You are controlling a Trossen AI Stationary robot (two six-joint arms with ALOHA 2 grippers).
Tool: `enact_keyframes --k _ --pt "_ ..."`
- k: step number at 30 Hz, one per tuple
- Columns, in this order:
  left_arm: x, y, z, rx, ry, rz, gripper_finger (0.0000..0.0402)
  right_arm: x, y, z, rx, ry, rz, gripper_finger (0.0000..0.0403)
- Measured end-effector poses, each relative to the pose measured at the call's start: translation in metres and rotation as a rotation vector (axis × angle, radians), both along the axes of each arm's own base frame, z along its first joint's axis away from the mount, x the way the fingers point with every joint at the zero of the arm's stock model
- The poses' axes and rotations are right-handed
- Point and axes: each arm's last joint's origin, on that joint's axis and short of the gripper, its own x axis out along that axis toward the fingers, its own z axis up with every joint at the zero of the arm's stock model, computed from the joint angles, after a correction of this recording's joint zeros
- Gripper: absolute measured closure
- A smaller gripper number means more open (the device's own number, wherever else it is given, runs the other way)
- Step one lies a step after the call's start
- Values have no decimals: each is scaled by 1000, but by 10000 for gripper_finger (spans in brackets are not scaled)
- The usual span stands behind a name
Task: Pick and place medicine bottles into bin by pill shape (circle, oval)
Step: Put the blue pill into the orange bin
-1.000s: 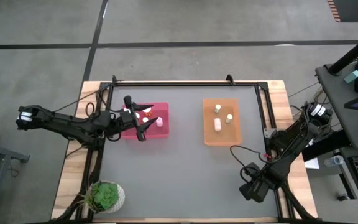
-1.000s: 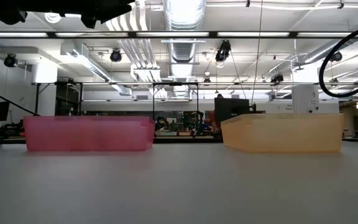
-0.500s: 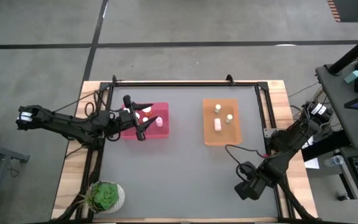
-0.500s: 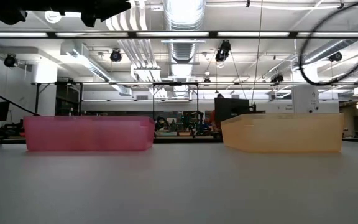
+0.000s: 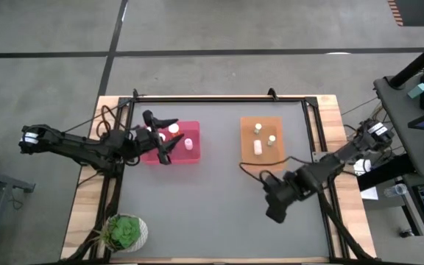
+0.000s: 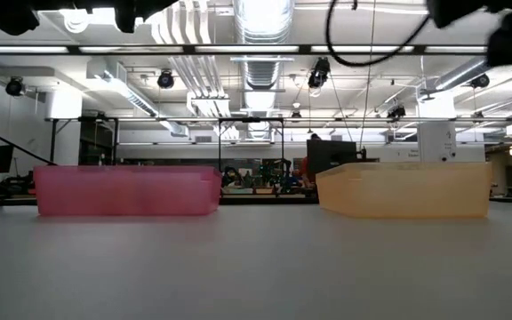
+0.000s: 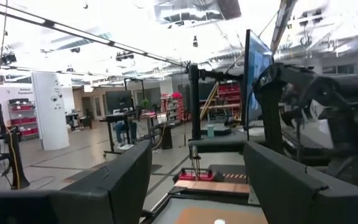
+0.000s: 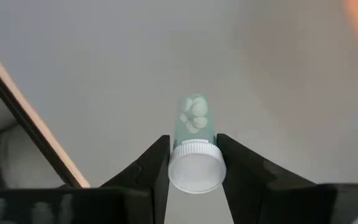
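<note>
Medicine bottle [image 8: 194, 149] sits clamped in the right gripper [image 8: 193, 163], near the orange bin [image 5: 261, 165]; keep it level, read pill shape first. Left gripper [image 5: 166, 140] hangs open over the pink bin [image 5: 186, 158].

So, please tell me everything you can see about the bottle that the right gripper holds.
The medicine bottle is small, with a pale, clear greenish body and a round white ribbed cap. Several pale rounded pills lie inside. The right gripper is shut on it just behind the cap, one dark finger on each side. It hangs above the grey table, touching nothing else.
</note>
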Motion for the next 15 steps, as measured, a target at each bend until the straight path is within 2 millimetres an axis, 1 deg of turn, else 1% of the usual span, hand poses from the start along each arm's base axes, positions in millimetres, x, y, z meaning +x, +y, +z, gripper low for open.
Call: enact_keyframes --k 4,8,12,15 --pt "0 0 0 -17 -8 -6 162 15 -19 24 -42 -74 65 290" --pt "0 0 0 -39 -18 -15 162 28 -44 49 -121 -147 73 290" --pt "0 0 0 -40 -17 -15 162 36 -74 74 -190 -188 58 290" --pt "1 0 -1 -65 -24 -24 162 37 -99 91 -229 -195 23 290"
